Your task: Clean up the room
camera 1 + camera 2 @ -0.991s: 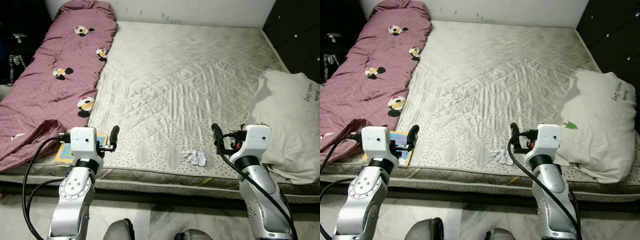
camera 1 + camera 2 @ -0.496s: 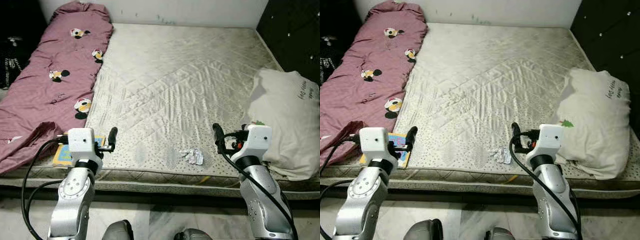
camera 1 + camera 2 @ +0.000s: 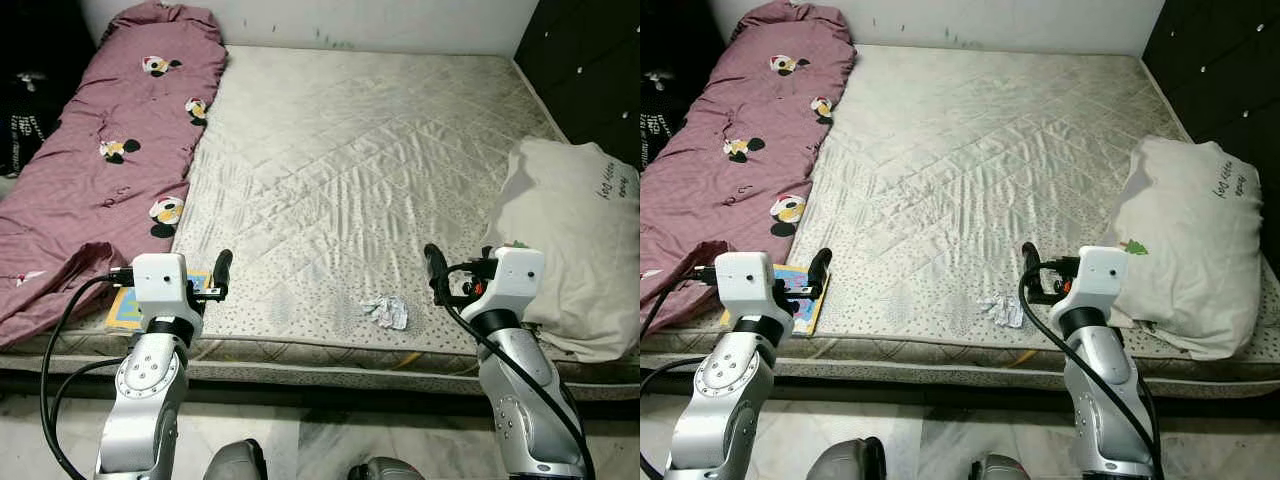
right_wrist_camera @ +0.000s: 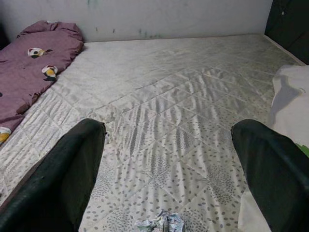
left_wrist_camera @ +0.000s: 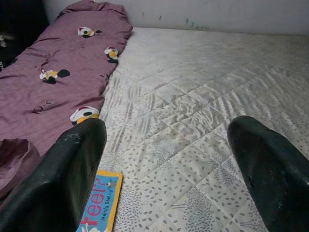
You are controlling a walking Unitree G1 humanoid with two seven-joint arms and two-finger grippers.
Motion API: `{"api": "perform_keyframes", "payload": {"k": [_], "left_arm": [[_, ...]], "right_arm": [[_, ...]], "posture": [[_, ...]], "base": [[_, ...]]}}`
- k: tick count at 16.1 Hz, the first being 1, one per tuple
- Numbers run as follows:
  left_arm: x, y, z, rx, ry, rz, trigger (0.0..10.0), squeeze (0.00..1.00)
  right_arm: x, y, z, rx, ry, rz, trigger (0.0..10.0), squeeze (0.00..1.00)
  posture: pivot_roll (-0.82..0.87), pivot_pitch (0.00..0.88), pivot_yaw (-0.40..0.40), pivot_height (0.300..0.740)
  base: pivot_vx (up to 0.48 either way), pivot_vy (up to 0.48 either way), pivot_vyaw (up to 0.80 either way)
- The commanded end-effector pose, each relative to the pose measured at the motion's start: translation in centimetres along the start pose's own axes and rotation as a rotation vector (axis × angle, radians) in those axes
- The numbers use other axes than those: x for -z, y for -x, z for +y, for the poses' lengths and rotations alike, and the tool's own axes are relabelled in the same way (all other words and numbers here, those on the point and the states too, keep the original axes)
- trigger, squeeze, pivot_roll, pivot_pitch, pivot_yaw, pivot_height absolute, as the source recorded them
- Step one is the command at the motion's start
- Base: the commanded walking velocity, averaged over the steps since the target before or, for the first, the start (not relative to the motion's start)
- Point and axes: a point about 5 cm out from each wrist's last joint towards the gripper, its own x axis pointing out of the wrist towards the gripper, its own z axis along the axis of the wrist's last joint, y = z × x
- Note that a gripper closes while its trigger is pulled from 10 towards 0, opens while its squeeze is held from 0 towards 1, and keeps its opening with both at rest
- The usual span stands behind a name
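Observation:
A crumpled white paper wad point(image 3: 388, 313) lies near the front edge of the bare mattress point(image 3: 370, 150). My right gripper point(image 3: 433, 272) hovers open just right of the wad, above the mattress edge; the wad point(image 4: 161, 223) lies low between its fingers in the right wrist view. My left gripper point(image 3: 221, 272) is open over the front left of the bed, beside a blue and yellow children's book point(image 5: 100, 209). A maroon cartoon-print blanket point(image 3: 110, 150) runs down the bed's left side. A white pillow point(image 3: 575, 250) rests at the right edge.
A dark studded headboard stands at the right of the bed. Dark clutter point(image 3: 25, 110) sits on the floor at the far left. A white wall point(image 3: 360, 20) backs the bed. Pale tiled floor point(image 3: 310, 440) lies in front.
The head camera has shifted a little, so the bed sits differently in frame. Both grippers stay open in much the same place over the mattress front edge.

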Motion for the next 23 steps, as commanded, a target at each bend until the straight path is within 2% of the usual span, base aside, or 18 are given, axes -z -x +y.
{"api": "perform_keyframes", "payload": {"k": [1,4,8,9,12,14,15,18,20,23], "left_arm": [[0.0,-0.1,0.2,-0.01,-0.013,0.001,10.0,0.0],[0.1,-0.2,0.2,0.0,-0.023,-0.007,10.0,0.0],[0.7,0.1,0.4,0.021,-0.021,-0.016,10.0,0.0],[1.0,0.2,0.6,0.006,-0.074,-0.018,10.0,0.0],[2.2,0.4,1.2,0.011,-0.115,-0.038,10.0,0.0],[3.0,0.6,1.6,0.02,-0.143,-0.047,10.0,0.0],[3.4,0.6,2.0,0.009,-0.138,-0.043,10.0,0.0],[3.6,0.8,2.4,0.0,-0.166,-0.039,10.0,0.0],[3.5,0.9,2.3,0.019,-0.184,-0.05,10.0,0.0],[2.9,0.6,1.9,0.008,-0.167,-0.059,10.0,0.0]], "right_arm": [[-0.2,-0.1,-0.1,0.001,-0.005,-0.005,10.0,0.0],[-0.3,-0.1,0.0,-0.002,-0.006,-0.007,10.0,0.0],[-0.1,0.1,0.0,0.001,-0.006,-0.013,10.0,0.0],[0.2,0.1,0.0,0.005,-0.002,-0.009,10.0,0.0],[1.4,0.3,1.2,-0.013,0.117,-0.01,10.0,0.0],[2.3,0.4,1.0,-0.006,0.159,0.01,10.0,0.0],[2.5,0.3,1.2,-0.039,0.105,0.022,10.0,0.0],[2.8,-0.3,0.8,0.002,0.052,0.008,10.0,0.0],[2.9,0.0,0.9,0.003,0.052,0.003,10.0,0.0],[2.9,0.2,0.9,-0.003,0.033,0.005,10.0,0.0]], "posture": [[-0.02,0.066,-0.049,0.728],[-0.03,0.07,-0.048,0.707],[-0.03,0.063,-0.048,0.707],[-0.02,0.049,-0.047,0.707],[-0.02,0.0,-0.041,0.707],[-0.01,0.0,-0.052,0.707],[0.0,0.0,-0.052,0.707],[0.01,0.0,-0.038,0.707],[0.0,0.005,-0.034,0.707],[0.01,0.035,-0.047,0.707]], "base": [[0.0,0.0,0.0],[0.0,0.0,0.0],[0.0,0.0,0.0],[0.0,0.0,0.0],[0.0,0.0,0.0],[0.0,0.0,0.0],[0.0,0.0,0.0],[0.0,0.0,0.0],[0.0,0.0,0.0],[0.0,0.0,0.0]]}}
